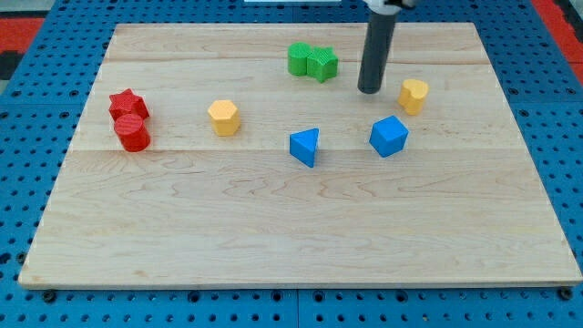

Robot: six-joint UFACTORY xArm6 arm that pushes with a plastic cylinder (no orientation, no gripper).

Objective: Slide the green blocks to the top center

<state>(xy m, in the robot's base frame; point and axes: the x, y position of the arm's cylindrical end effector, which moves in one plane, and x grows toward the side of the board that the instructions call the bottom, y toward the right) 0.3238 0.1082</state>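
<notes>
Rod tip (pixel 370 91) touching the tabletop (pixel 273 228) in the upper right part of the board. The arm carries no gripper, only a straight dark rod (pixel 375 50), which can neither open nor close and holds nothing. The tip stands apart from every block, to the view's right of the 2 green blocks and to the view's left of the yellow rounded block (pixel 413 95).

The 2 green blocks lie near the view's top, slightly right of the board's centre line. The left green block (pixel 299 58) and the right green block (pixel 322 64) touch side by side; the left one is a cylinder, the right one a star.

Below the tip, toward the view's bottom, sit the blue cube (pixel 389 136) and, further to the view's left, the blue triangle (pixel 305 147), well apart from each other. The yellow hexagon (pixel 223 117) lies left of centre. At the view's left, the red star (pixel 127 103) touches the red cylinder (pixel 133 133), which sits just below it.

The wooden tabletop is surrounded by a blue perforated surface (pixel 36 109).
</notes>
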